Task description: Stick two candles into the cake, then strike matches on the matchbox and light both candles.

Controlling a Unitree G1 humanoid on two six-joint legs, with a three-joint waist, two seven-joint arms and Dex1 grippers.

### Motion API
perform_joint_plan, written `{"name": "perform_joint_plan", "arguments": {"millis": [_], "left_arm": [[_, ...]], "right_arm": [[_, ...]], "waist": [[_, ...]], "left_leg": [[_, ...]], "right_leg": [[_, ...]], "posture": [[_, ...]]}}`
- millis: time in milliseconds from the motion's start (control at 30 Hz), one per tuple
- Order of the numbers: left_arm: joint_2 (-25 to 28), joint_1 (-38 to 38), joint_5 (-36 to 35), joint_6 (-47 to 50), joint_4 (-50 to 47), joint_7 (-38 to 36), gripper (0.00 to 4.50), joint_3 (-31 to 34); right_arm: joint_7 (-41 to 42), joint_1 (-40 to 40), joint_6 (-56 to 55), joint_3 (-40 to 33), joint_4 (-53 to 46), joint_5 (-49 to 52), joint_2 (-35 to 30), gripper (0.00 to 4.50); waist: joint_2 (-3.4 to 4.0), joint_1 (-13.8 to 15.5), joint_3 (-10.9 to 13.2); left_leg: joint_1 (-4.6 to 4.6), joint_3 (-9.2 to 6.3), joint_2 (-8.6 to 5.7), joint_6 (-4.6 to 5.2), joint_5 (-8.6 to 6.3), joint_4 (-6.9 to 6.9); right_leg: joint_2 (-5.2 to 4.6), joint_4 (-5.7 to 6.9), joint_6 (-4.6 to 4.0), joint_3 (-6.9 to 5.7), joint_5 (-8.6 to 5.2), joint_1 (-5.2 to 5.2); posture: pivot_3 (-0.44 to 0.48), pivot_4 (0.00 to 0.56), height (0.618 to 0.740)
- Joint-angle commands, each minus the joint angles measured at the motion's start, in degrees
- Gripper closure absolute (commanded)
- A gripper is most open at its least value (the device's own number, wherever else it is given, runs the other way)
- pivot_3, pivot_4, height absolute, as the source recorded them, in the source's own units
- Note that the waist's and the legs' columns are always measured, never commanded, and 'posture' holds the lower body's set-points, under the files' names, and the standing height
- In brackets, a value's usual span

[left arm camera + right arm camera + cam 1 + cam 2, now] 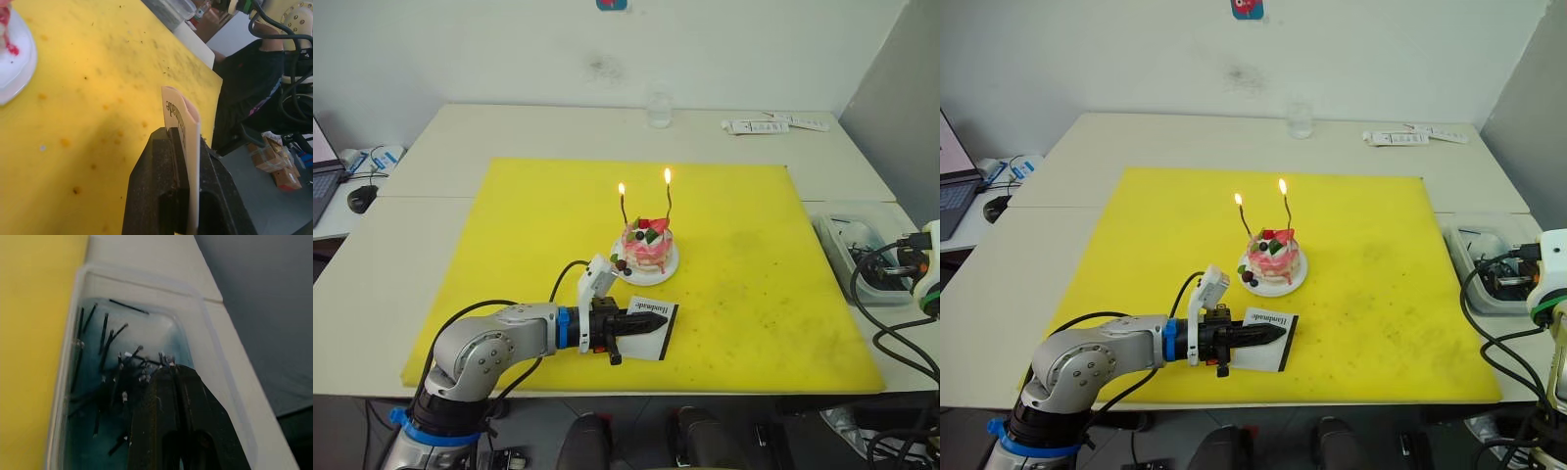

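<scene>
Candles (623,208): two thin wavy sticks are planted upright in the cake, each carrying a small flame at its tip; the second (669,197) stands just beside the first, on the robot's right.
Cake (647,247): the pink cake is seated on its small white plate near the middle of the yellow mat (509,255), in front of the robot.
Matchbox (647,328): the flat white box with black script is held up over the near part of the mat, close to the plate, and is gripped at its edge.
Left gripper (646,321): the black fingers are clamped on the matchbox, as is seen plainly in the left wrist view, where the card edge (188,142) is pinched between them.
Right gripper (168,369): the fingers are pressed together above a clear plastic tray (832,235) at the robot's right (the tray holds many spent dark matches (102,340)); whether a match is held between the tips cannot be made out, so they may be empty.
Stage: both candles are judged lit, so the task looks essentially complete.
Step in hand: the used match is judged to be discarded and the matchbox set down.
Doing it well: the box should be lowered flat onto the mat before release, and kept well clear of the flames and the plate, so that nothing is nudged.
</scene>
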Motion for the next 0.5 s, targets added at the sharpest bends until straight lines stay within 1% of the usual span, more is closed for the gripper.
{"name": "perform_joint_plan", "arguments": {"millis": [33, 200, 333, 367, 433, 500], "left_arm": [[-1.0, 0.7, 0.2, -1.0, -1.5, 1.1, 4.5, 0.7], [-1.5, 1.8, -0.1, -0.5, -2.6, 3.1, 4.5, 1.5], [-1.9, 1.7, -0.8, -0.1, -2.9, 4.1, 4.5, 1.7], [-2.0, 1.5, -1.0, 0.0, -2.8, 4.5, 4.5, 1.9], [-2.4, 0.9, -2.1, 1.2, -2.3, 5.6, 4.5, 2.7], [-2.5, -0.1, -4.4, 4.0, -1.5, 7.5, 4.5, 4.2]], "right_arm": [[-2.4, -3.2, 0.5, -0.9, 1.4, 2.0, -0.5, 3.49], [-3.4, -3.7, 0.7, -1.3, -0.1, 4.9, -0.2, 1.74], [-4.4, -3.2, -0.7, -2.2, -1.9, 6.6, -0.7, 0.23], [-4.5, -3.1, -1.4, -2.2, -2.3, 7.0, -0.9, 0.05], [-3.6, -2.7, -3.5, -2.1, -4.6, 8.0, -1.7, 0.05], [-0.3, -1.1, -6.9, -1.0, -8.1, 9.4, -3.6, 0.05]], "waist": [[0.01, 0.0, 0.0], [0.01, 0.2, 0.0], [0.02, 0.2, 0.0], [0.02, 0.2, 0.0], [0.02, 0.2, 0.0], [0.05, 0.2, 0.0]], "left_leg": [[0.0, 0.01, -0.01, 0.0, 0.0, 0.0], [-0.07, -0.03, 0.0, 0.01, 0.0, -0.03], [-0.1, -0.02, 0.0, 0.01, -0.01, -0.03], [-0.1, -0.03, 0.0, 0.01, -0.01, -0.03], [-0.1, -0.04, 0.0, 0.01, -0.01, -0.02], [-0.1, -0.04, 0.0, 0.01, -0.01, -0.02]], "right_leg": [[0.01, 0.0, 0.0, 0.01, 0.0, 0.0], [0.03, -0.06, 0.05, -0.04, -0.03, 0.0], [0.0, -0.07, 0.07, -0.03, -0.04, -0.02], [0.0, -0.07, 0.07, -0.04, -0.04, -0.02], [0.0, -0.06, 0.07, -0.05, -0.04, -0.02], [0.0, -0.06, 0.07, -0.06, -0.04, -0.02]], "posture": [[0.0, 0.15, 0.74], [0.0, 0.15, 0.74], [0.0, 0.15, 0.74], [0.0, 0.15, 0.74], [0.0, 0.15, 0.74], [0.0, 0.15, 0.74]]}}
